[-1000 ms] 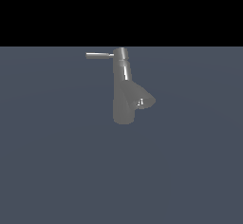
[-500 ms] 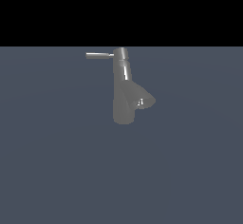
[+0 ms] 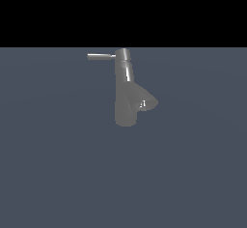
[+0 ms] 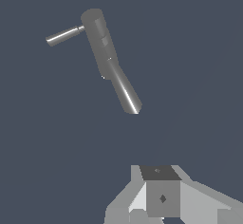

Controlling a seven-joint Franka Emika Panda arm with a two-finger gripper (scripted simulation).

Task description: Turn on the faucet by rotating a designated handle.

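Nearest to you in the wrist view is the pale grey blocky claw [image 4: 161, 199] — only its body shows at the picture's edge, the fingertips are cut off, so you cannot tell whether the jaws stand apart or together. It grips nothing and hangs well apart from the fixture; the arm does not appear in the exterior view at all.

Farther out, on the flat slate-blue surface [image 3: 58, 174], stands the shiny grey metal faucet with its upright cylindrical column [image 3: 125, 94]. Its flared cone spout [image 3: 144, 102] branches off low, toward four o'clock in the exterior view.

At the column's top cap, the thin straight grey metal rod handle [image 3: 101, 56] [image 4: 65, 35] juts out toward nine o'clock. It sticks sideways so a push at its free end gives leverage around the column — that tip, not the spout, is likely your target. The approach is not yet made.
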